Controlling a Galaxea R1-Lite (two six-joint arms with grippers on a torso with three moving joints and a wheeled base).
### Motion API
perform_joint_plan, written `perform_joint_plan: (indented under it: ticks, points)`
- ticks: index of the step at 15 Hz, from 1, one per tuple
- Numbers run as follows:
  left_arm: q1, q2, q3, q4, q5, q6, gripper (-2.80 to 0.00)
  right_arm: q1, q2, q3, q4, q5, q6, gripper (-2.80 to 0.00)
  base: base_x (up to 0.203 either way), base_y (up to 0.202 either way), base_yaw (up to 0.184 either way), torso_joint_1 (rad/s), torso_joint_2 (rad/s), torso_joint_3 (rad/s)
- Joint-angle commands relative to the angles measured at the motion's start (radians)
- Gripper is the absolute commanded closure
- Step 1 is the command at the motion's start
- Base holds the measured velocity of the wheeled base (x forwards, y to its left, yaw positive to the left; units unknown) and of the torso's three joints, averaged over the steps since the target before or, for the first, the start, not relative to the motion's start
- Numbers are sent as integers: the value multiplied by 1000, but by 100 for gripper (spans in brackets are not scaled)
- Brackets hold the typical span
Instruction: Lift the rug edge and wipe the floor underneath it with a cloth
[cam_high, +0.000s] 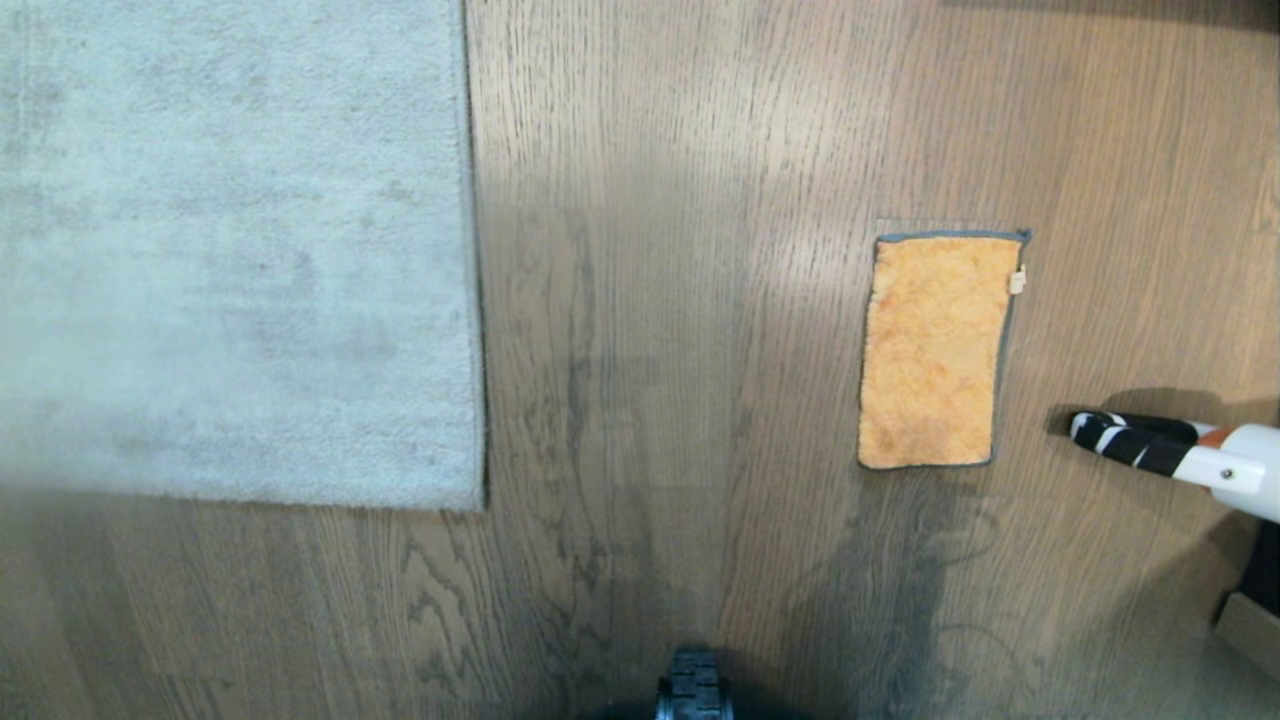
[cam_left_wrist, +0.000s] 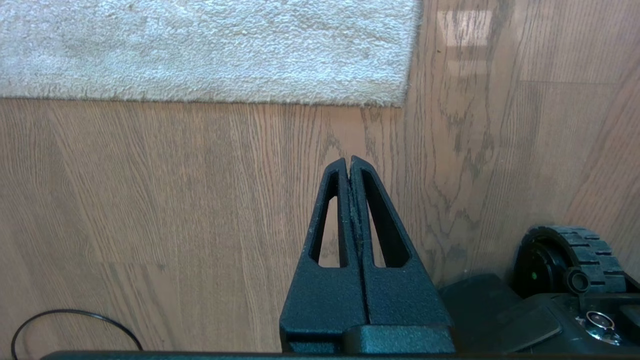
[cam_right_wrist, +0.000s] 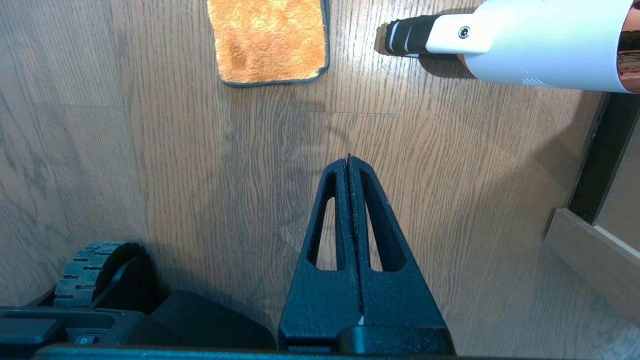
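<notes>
Judging by looks, cloth (cam_high: 932, 350) soft & light, pinch near edge w/ right end effector (cam_right_wrist: 349, 159), now pressed together, empty.

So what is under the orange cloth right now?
The cloth lies flat on the floor, with bare wood planks showing all around it. The patch it covers cannot be seen. Nothing lies on top of it, and no pincer touches it.

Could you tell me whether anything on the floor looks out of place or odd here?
Only a white appliance with a black striped tip, lying on the floor right of the flat cloth. The rug edge lies flat and straight.
</notes>
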Motion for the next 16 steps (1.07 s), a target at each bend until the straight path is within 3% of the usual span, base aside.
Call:
perform_joint_plan:
  ticks: [1,16]
  points:
    - [0,1,0,0,0,0,0,0,1,0,-1,0,0,0,0,0,0,0,0,0]
    - [0,1,0,0,0,-2,0,0,1,0,-1,0,0,0,0,0,0,0,0,0]
